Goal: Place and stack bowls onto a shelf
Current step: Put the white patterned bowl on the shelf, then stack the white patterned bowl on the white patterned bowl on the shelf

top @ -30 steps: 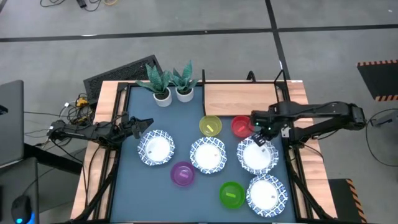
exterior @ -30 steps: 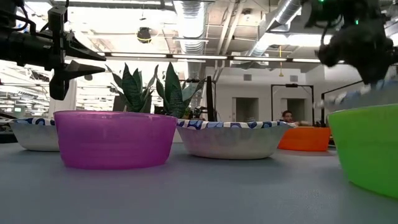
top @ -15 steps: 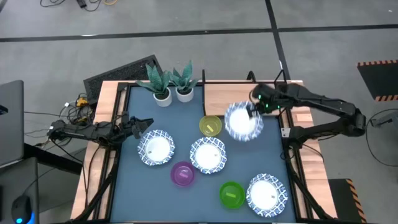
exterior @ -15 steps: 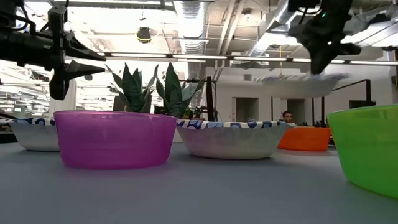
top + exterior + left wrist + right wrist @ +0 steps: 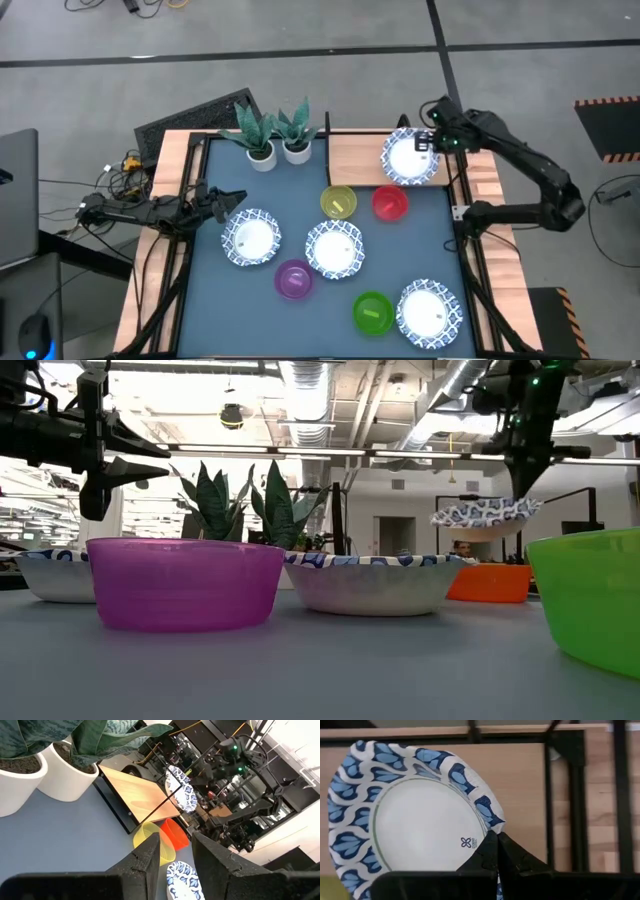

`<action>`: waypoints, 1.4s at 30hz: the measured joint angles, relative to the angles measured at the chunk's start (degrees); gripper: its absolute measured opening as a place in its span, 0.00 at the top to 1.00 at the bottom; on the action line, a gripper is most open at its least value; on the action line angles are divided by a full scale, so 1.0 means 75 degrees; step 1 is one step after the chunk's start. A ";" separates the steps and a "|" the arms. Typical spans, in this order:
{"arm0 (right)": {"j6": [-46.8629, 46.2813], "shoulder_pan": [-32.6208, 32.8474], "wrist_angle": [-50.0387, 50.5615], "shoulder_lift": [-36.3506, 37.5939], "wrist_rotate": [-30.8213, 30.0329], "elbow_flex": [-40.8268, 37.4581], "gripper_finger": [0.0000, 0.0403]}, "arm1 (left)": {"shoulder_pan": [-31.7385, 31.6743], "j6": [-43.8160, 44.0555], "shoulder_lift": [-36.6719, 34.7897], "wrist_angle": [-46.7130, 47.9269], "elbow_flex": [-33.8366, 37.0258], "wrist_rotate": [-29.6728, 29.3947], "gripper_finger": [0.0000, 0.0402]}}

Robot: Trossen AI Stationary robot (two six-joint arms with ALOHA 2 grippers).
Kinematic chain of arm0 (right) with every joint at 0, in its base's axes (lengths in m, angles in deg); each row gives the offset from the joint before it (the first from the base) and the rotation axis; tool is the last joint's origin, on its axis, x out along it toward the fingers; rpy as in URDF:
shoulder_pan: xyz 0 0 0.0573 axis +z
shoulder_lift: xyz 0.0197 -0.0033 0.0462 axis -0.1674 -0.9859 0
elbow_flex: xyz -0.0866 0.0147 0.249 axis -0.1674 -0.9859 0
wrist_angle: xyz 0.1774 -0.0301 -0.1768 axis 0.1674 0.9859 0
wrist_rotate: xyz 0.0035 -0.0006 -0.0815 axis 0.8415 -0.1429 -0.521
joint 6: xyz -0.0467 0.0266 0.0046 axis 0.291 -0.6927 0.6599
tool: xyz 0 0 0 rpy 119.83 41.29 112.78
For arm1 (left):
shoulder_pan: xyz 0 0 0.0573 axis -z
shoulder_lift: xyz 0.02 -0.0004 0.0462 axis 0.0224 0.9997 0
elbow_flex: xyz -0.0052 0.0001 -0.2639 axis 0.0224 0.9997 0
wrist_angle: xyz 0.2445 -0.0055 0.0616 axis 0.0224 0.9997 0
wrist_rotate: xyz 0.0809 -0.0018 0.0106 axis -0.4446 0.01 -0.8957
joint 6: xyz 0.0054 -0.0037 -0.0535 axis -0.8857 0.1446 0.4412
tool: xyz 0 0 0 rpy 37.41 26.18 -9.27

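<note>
My right gripper (image 5: 432, 150) is shut on a white bowl with a blue patterned rim (image 5: 409, 158), which is above the shelf (image 5: 355, 160), a light wooden board in a black frame at the table's far right. The low view shows this bowl (image 5: 487, 514) in the air. Three more white bowls (image 5: 251, 238) (image 5: 334, 247) (image 5: 429, 311) rest on their bases on the blue-grey table. So do the yellow (image 5: 338, 202), red (image 5: 389, 203), purple (image 5: 293, 279) and green (image 5: 373, 312) bowls. My left gripper (image 5: 175, 854) is open and waits above the table's left side. My right gripper pinches the white bowl's patterned rim (image 5: 490, 822) between its two fingers, on the side toward the table's right edge. The fingers (image 5: 492, 851) come from above, pointing down. The bowl is lifted clear above the shelf, close to level, with its opening up.
Two small white pots with green plants (image 5: 258, 132) (image 5: 297, 130) stand at the far edge, just left of the shelf. The shelf's black frame posts (image 5: 453, 125) rise near the right arm. Wooden side rails (image 5: 500, 270) run along the table's left and right.
My right gripper has lifted the white bowl off the table's right middle and carried it up and toward the far edge. It has then lowered it somewhat over the shelf. The red bowl behind that spot now shows whole.
</note>
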 joint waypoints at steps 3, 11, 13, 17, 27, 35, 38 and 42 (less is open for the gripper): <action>0.0082 -0.0248 0.0009 -0.0175 -0.0261 0.0000 0.95 | 0.0000 0.0000 0.0000 0.0000 0.0000 -0.0001 0.75; 0.0014 -0.0216 0.0484 -0.0907 -0.1223 -0.0003 0.94 | 0.0000 0.0000 0.0002 0.0000 0.0000 -0.0001 0.75; -0.0112 -0.0107 0.0641 -0.1079 -0.1519 -0.0004 0.92 | 0.0000 0.0000 0.0000 0.0000 0.0000 -0.0004 0.75; -0.0440 -0.0011 0.0650 -0.1230 -0.1787 -0.0006 0.90 | 0.0000 0.0002 0.0000 0.0000 0.0001 -0.0004 0.75; -0.0755 -0.0028 0.0552 -0.1311 -0.1848 -0.0006 0.75 | 0.0000 -0.0010 0.0000 0.0000 -0.0001 -0.0004 0.75; -0.0471 -0.0012 0.0477 -0.1146 -0.1608 -0.0006 0.55 | 0.0000 -0.0277 0.0001 0.0000 -0.0001 -0.0001 0.75; 0.0051 0.0157 0.0324 -0.0867 -0.0938 -0.0006 0.51 | 0.0000 -0.0277 0.0003 0.0000 0.0001 -0.0001 0.75; 0.0837 0.0795 0.0417 -0.0412 0.0564 -0.0003 0.49 | 0.0000 -0.0277 0.0002 0.0000 0.0001 -0.0001 0.75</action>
